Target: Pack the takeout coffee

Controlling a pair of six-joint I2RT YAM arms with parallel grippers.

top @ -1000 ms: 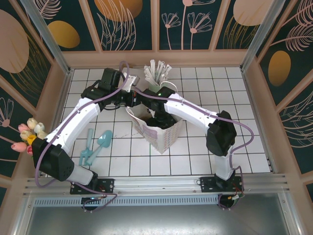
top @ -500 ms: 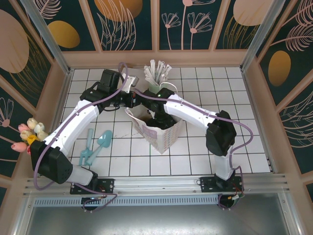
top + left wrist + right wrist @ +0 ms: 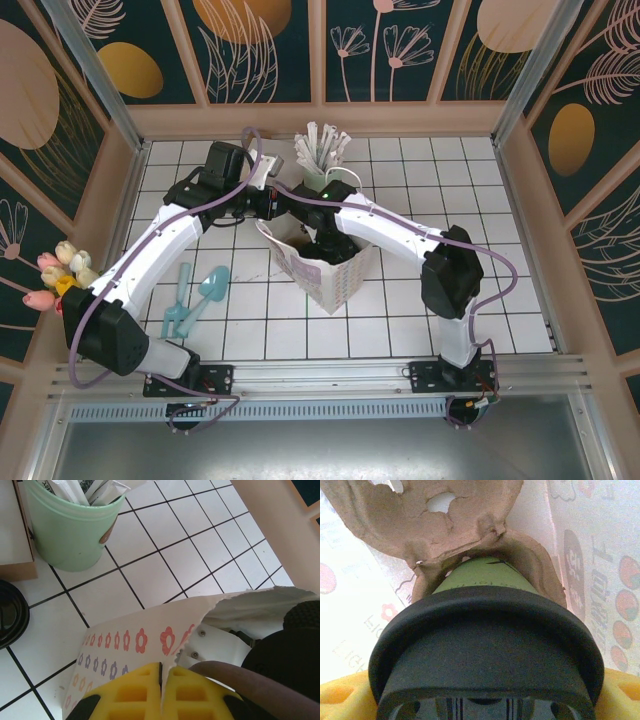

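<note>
The left gripper [image 3: 161, 672] pinches the bag [image 3: 135, 640] rim; the right gripper [image 3: 485, 700] holds the coffee [image 3: 485, 625] in the carrier [image 3: 420, 510], likely ready to let go.

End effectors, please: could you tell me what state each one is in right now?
Left end effector: closed, pinching the paper bag at its rim.
Right end effector: closed on the takeout coffee.
</note>
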